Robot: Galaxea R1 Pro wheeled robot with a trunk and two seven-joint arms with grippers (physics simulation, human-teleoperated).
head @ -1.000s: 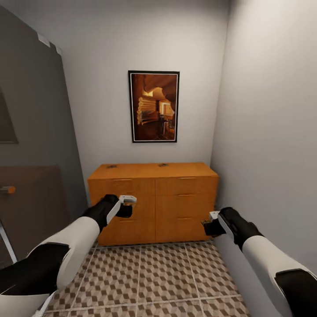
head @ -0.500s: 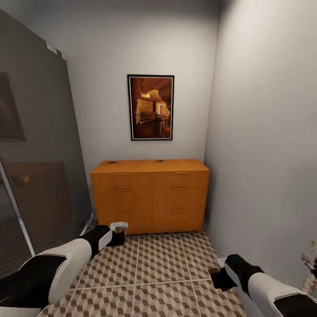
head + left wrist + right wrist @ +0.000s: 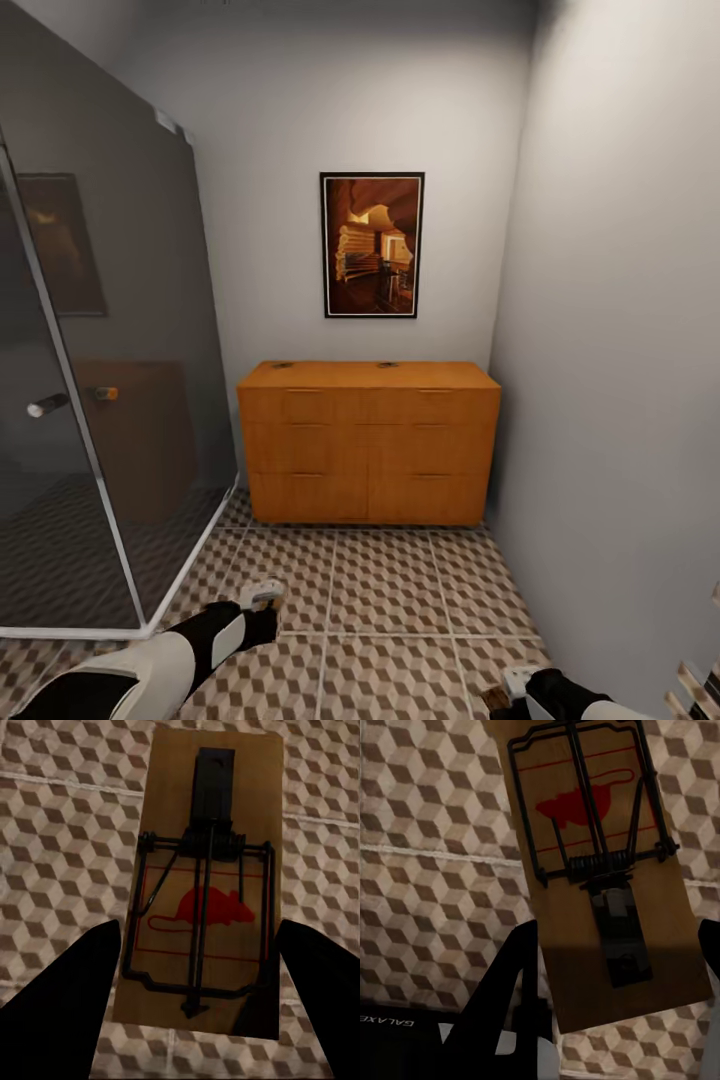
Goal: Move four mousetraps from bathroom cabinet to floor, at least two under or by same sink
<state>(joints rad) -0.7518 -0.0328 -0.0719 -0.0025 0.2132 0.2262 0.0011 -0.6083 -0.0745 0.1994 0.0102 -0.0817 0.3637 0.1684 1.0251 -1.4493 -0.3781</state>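
Observation:
The orange-brown cabinet (image 3: 368, 445) stands against the far wall, drawers closed. Two small dark mousetraps (image 3: 283, 365) (image 3: 387, 364) lie on its top. My left gripper (image 3: 262, 600) hangs low over the patterned bathroom floor (image 3: 390, 590), shut on a mousetrap (image 3: 247, 810), a wooden board with a red mouse print and wire spring, held between the dark fingers (image 3: 75, 1005) of the left gripper (image 3: 200, 930). Low at the front right, my right gripper (image 3: 505, 690) (image 3: 619, 937) is shut on another mousetrap (image 3: 585, 795), seen above the tiles. No sink is in view.
A dark glass shower enclosure (image 3: 110, 400) with a metal frame fills the left side. The grey wall (image 3: 620, 350) runs close along the right. A framed picture (image 3: 372, 245) hangs above the cabinet. Something striped shows at the lower right corner (image 3: 700, 685).
The view has backed away from the cabinet and swung left, bringing more shower glass into sight. Both arms have dropped from cabinet height to near the floor, each still holding its mousetrap.

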